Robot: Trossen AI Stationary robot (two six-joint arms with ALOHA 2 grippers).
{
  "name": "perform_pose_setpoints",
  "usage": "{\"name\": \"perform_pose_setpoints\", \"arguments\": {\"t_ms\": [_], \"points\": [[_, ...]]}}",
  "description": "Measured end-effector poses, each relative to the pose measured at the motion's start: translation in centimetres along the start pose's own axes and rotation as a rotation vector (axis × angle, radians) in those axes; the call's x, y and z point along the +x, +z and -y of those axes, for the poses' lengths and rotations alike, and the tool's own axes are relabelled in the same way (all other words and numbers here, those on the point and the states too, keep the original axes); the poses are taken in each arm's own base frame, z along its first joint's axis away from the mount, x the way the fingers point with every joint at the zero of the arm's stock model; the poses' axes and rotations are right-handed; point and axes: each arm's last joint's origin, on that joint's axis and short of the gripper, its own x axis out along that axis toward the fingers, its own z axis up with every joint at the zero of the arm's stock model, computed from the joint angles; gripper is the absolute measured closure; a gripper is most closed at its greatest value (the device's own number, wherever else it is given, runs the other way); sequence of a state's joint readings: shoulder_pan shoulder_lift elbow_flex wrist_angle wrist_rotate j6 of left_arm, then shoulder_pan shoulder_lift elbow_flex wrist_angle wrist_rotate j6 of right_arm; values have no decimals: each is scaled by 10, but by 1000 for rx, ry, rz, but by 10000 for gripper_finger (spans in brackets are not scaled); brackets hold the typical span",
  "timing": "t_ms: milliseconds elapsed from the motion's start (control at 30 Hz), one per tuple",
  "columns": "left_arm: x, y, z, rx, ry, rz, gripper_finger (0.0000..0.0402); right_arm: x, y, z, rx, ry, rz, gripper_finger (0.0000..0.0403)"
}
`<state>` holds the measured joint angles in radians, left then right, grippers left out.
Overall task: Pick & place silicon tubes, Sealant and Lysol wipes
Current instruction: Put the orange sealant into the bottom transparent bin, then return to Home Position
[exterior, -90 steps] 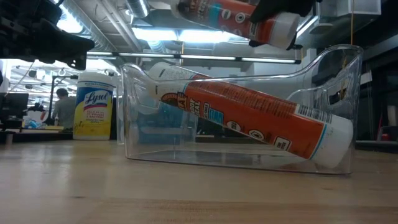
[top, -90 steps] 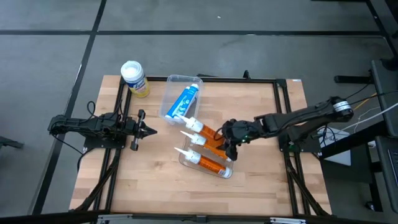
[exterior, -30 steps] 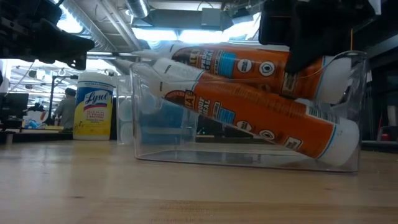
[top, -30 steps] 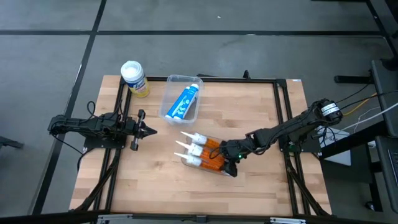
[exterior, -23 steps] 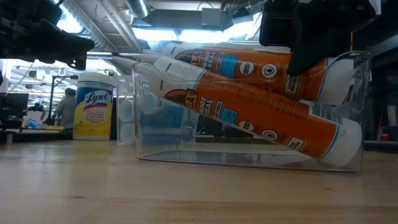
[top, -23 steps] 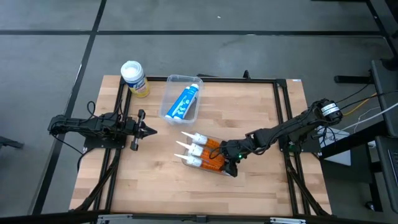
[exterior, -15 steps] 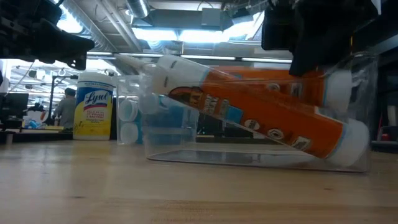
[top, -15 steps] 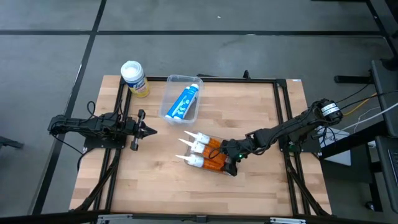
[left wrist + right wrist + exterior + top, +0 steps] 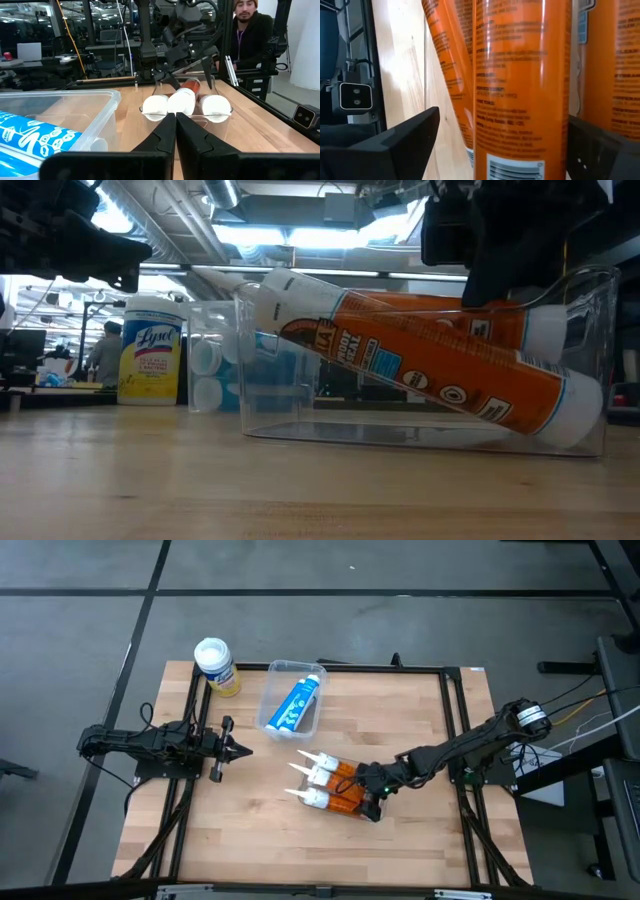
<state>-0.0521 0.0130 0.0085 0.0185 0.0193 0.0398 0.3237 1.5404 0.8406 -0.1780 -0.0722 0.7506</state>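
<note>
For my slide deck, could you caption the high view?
Right gripper at a clear bin of orange tubes; left gripper waits; blue tube binned; wipes canister behind.

High view: right gripper (image 9: 371,792) sits over the clear plastic bin (image 9: 340,813), hiding the tail ends of the orange sealant tubes (image 9: 338,788); finger state unreadable there. Right wrist view: the tubes fill the picture, both ends cut off, label print too fine to read. Low view: dark gripper body cut off by the top edge, the rear tube partly hidden behind the front one. Left wrist view: blue-and-white silicone tube (image 9: 30,142) cut off at the edge, inside a second clear bin (image 9: 97,112).
</note>
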Motion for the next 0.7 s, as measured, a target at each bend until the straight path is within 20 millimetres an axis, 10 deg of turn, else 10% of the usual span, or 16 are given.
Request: {"name": "perform_pose_setpoints", "arguments": {"t_ms": [700], "points": [[0,1,0,0,0,7,395,-39,14,-7,-200,17,177,39]]}}
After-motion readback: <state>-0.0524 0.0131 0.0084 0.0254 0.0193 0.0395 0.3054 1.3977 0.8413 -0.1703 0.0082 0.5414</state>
